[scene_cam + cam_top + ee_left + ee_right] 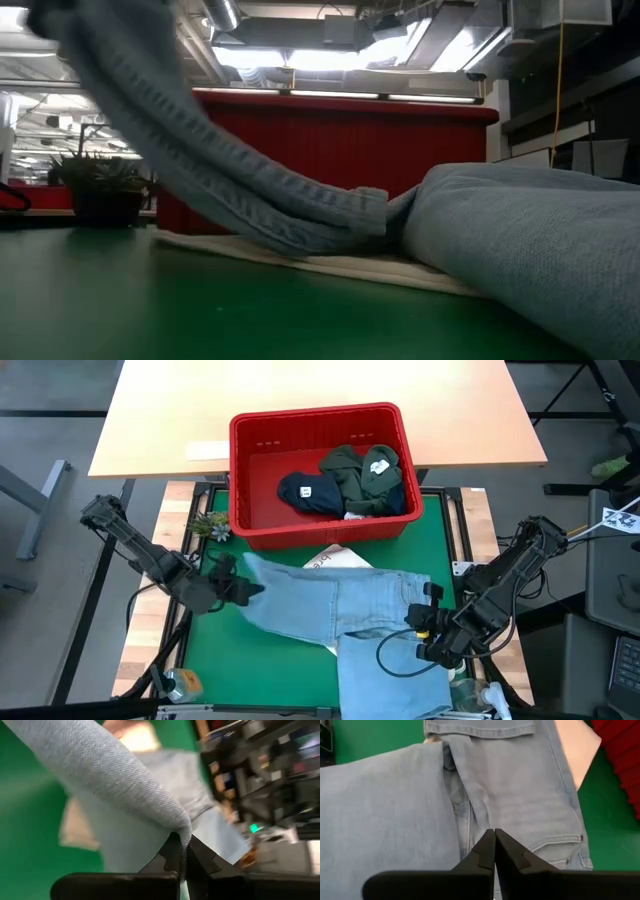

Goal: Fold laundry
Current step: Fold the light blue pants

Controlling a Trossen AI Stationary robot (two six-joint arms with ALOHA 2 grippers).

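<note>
Scene: 2 dark arms work over a green mat (220, 650) on a wooden bench (140, 640), seen from above.
Jeans: light blue denim jeans (340, 610) lie spread across mat centre, 1 leg running off the near edge, the other stretched twd the left arm.
Left gripper: left gripper (243, 588) at the mat's left side, jaws pinching a fold of the jeans; wrist view shows denim draped over and nipped betw the closed fingertips (172, 852). Low view shows that leg lifted off the mat, sloping up to the left.
Right gripper: right gripper (420, 618) over the jeans' waist/seat area at mat's right; jaws pressed together (494, 845), whether any cloth is caught betw them can't be told.
Basket: red slotted basket (255, 470) at the mat's far edge, holding a navy garment (308, 495) and a dark olive garment (360, 475), both crumpled, touching.
Under jeans: white tote (335, 558) partly covered, showing just in front of the basket.
Extras: small potted plant (210, 525) beside basket's left corner.
</note>
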